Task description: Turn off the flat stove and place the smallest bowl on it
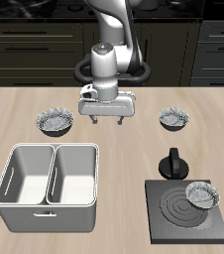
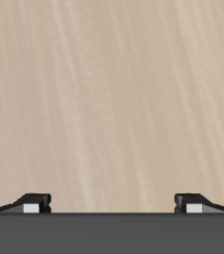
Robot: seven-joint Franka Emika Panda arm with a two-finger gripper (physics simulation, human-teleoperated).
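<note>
The flat stove point(image 1: 188, 210) lies near the table's front edge, its burner rings point(image 1: 178, 205) dull grey, with the black knob point(image 1: 173, 162) at its back edge. One fluted silvery bowl point(image 1: 202, 194) rests on the stove slab beside the rings. A mid-sized bowl point(image 1: 174, 119) stands farther back, beyond the knob. A larger bowl point(image 1: 55, 121) is at the same depth across the table. My gripper point(image 1: 105, 123) hangs open between those two back bowls, above bare table and holding nothing. The wrist view shows only wood and my fingertips point(image 2: 33, 203).
A grey double-compartment bin point(image 1: 48, 184) stands near the front edge, beside the stove. Dark cabinets line the wall behind the robot base point(image 1: 112, 69).
</note>
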